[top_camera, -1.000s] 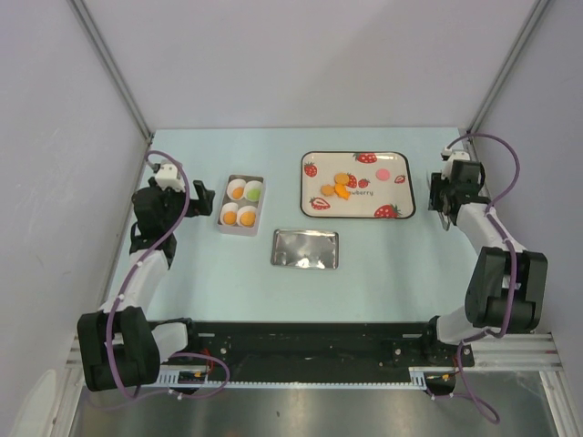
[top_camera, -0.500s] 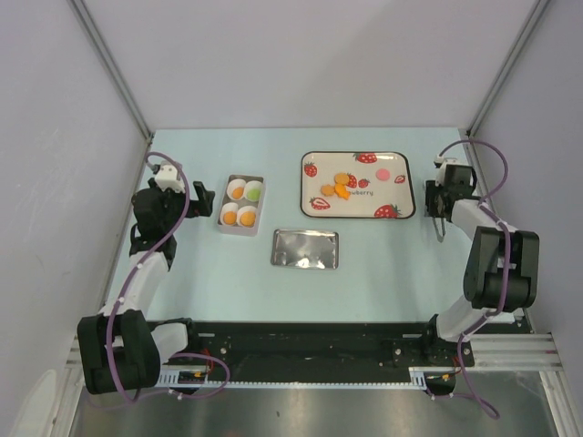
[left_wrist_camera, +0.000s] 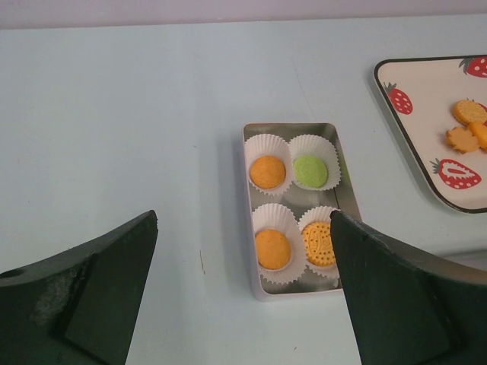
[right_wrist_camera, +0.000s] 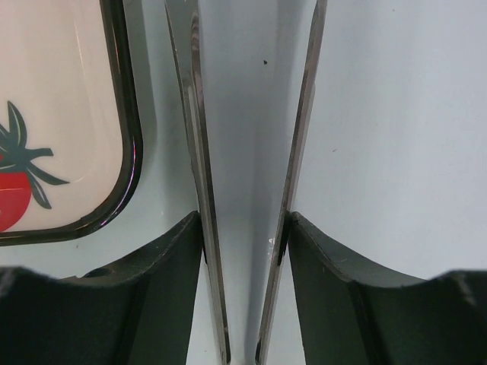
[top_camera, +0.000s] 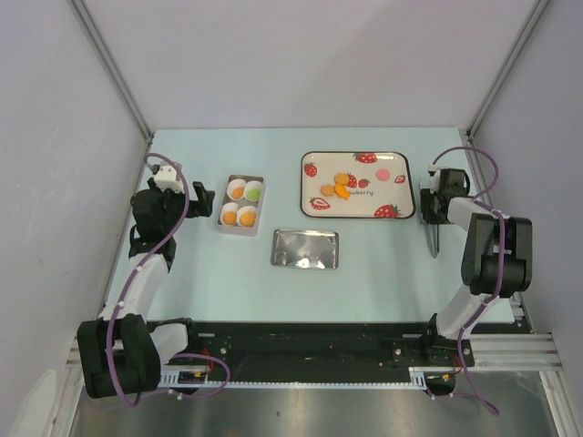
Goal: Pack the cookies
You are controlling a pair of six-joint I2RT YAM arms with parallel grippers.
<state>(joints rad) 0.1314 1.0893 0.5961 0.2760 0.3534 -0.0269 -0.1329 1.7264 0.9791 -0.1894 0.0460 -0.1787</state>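
Several orange cookies [top_camera: 339, 186] lie on the strawberry-print tray [top_camera: 401, 214]. A small metal tin [top_camera: 240, 231] left of it holds white paper cups with two orange cookies, a yellow one and a green one. In the left wrist view the tin [left_wrist_camera: 248, 228] lies ahead, with an orange cookie [left_wrist_camera: 272, 248] in a cup. My left gripper [top_camera: 202, 194] is open and empty, just left of the tin. My right gripper [top_camera: 430, 208] holds metal tongs [top_camera: 435, 238] beside the tray's right edge. The tong blades [right_wrist_camera: 192, 152] run between my fingers.
The tin's shiny lid [top_camera: 305, 248] lies flat on the table in front of the tray. The tray's corner [right_wrist_camera: 131, 152] is close on the left of the tongs. Grey walls stand close on both sides of the table.
My right gripper has moved left, closer to the tray's right edge, and turned so the tongs point toward the near edge. The left arm has hardly moved.
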